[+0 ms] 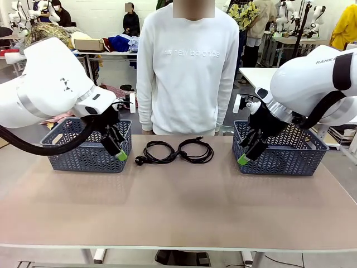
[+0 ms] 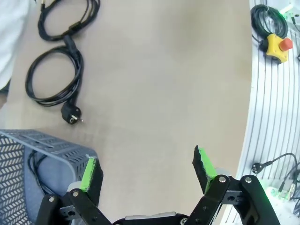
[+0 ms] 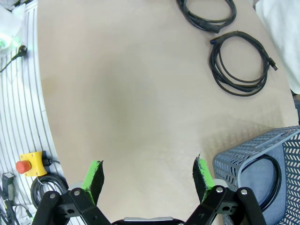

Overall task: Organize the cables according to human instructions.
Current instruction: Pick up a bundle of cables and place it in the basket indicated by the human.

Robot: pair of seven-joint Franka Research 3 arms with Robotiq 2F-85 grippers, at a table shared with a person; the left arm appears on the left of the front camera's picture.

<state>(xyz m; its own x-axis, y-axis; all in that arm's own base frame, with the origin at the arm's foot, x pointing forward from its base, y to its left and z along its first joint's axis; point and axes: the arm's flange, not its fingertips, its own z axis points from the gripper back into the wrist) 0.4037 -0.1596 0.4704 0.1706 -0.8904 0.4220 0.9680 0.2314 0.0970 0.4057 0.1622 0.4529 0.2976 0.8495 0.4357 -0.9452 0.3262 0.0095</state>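
1. Risk, tangle: the plugged coil [image 1: 158, 152] lies on the table [image 1: 178, 212] with the second coil [image 1: 196, 151] touching it on the robot's right. The cords seem to cross where they meet, so lifting either one likely drags the other along
2. Risk, unwinding: neither coil looks tied. A pinch on a single strand probably lets the loops fall open, and the chunky plug at the near left of the plugged coil could swing and catch a basket rim
3. Risk, wrong bin: the left basket [image 1: 83, 159] sits just left of the plugged coil, and the right basket [image 1: 290, 162] stands well apart from it, beyond the second coil. A black cord [image 2: 32, 161] already lies in the left basket and another [image 3: 276, 178] in the right, so a misread instruction puts a coil in the wrong one
4. Risk, crowding: the person stands just behind the plugged coil, and both arms reaching there could meet
5. Left gripper [image 1: 118, 152]: jaws spread wide and empty, hanging left of the plugged coil at the left basket's corner; whether it touches the basket cannot be told
6. Right gripper [image 1: 245, 156]: jaws spread wide and empty, well to the right of the plugged coil, clear of both coils
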